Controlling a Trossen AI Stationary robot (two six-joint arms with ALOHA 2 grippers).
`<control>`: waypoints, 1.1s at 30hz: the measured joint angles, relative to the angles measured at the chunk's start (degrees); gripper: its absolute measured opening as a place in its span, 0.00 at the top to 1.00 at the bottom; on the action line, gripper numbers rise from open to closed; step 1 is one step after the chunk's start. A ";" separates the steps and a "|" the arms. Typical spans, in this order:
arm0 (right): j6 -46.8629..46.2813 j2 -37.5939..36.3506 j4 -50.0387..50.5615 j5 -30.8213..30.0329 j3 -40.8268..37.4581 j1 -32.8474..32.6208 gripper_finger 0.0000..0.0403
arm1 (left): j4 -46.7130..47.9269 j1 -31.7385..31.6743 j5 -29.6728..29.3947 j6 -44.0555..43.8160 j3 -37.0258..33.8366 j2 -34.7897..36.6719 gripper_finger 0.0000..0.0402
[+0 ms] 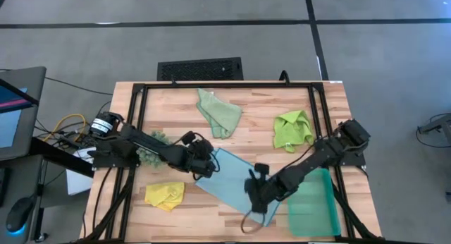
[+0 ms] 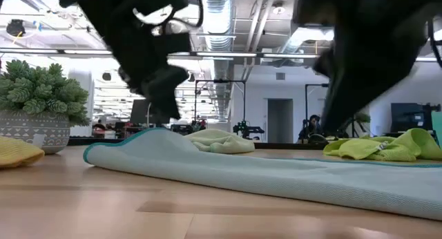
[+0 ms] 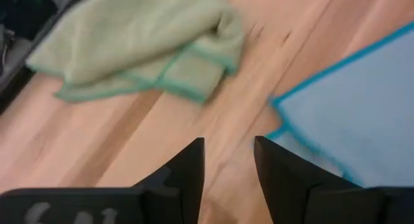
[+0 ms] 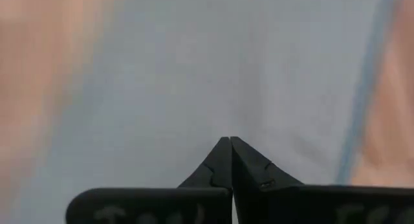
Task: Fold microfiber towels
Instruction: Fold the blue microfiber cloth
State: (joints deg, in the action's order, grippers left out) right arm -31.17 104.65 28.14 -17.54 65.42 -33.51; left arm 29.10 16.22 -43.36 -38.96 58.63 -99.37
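A: Where is the light blue square microfiber towel?
B: Flat mid-table. The right gripper, fingers together, sits over it.
A: The left gripper?
B: Fingers apart at its corner, gripping nothing, near the pale sage green cloth.

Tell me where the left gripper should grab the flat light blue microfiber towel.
Take the light blue microfiber towel by its teal-edged corner nearest the open left gripper, coming from the bare wood beside it: that corner lies flat and free, away from the shut right gripper.
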 joint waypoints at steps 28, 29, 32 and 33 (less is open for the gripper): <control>4.35 5.80 -24.77 14.60 0.22 0.84 0.94 | -9.49 0.01 4.88 -3.19 -10.34 0.34 0.68; 4.52 5.17 -24.20 13.63 0.41 1.17 0.94 | -9.40 -0.53 5.13 -2.28 -9.18 0.53 0.68; 4.69 1.82 -18.88 7.82 0.69 2.29 0.94 | -11.86 -0.61 7.41 1.28 -6.00 0.57 0.68; 4.71 0.97 -16.29 5.31 0.75 2.57 0.94 | -13.23 -0.05 8.28 2.71 -5.32 0.57 0.68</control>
State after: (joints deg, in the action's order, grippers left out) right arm -26.46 105.62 11.85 -12.23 66.16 -30.94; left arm 15.87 16.17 -35.08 -36.25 53.31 -98.80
